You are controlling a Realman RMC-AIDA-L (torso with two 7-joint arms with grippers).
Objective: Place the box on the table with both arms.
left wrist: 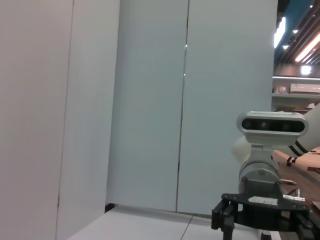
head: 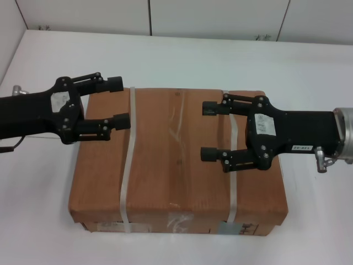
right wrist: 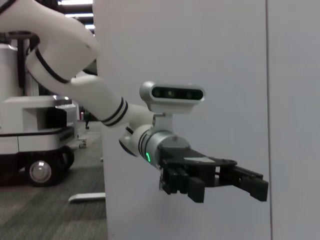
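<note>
The box [head: 176, 160], a brown carton with two whitish straps [head: 128, 165] and labels on its near side [head: 237, 227], rests flat on the white table [head: 176, 55]. My left gripper [head: 118, 102] is open over the box's far left corner, fingers pointing right. My right gripper [head: 209, 131] is open over the box's right half, fingers pointing left. Both are empty. The right wrist view shows the left gripper [right wrist: 227, 190] open in the air. The left wrist view shows part of the right gripper [left wrist: 265, 220]. The box is hidden in both wrist views.
White wall panels [head: 220, 16] stand behind the table's far edge. The table extends beyond the box on all sides. A wheeled white machine [right wrist: 35, 145] stands on the floor off to the side in the right wrist view.
</note>
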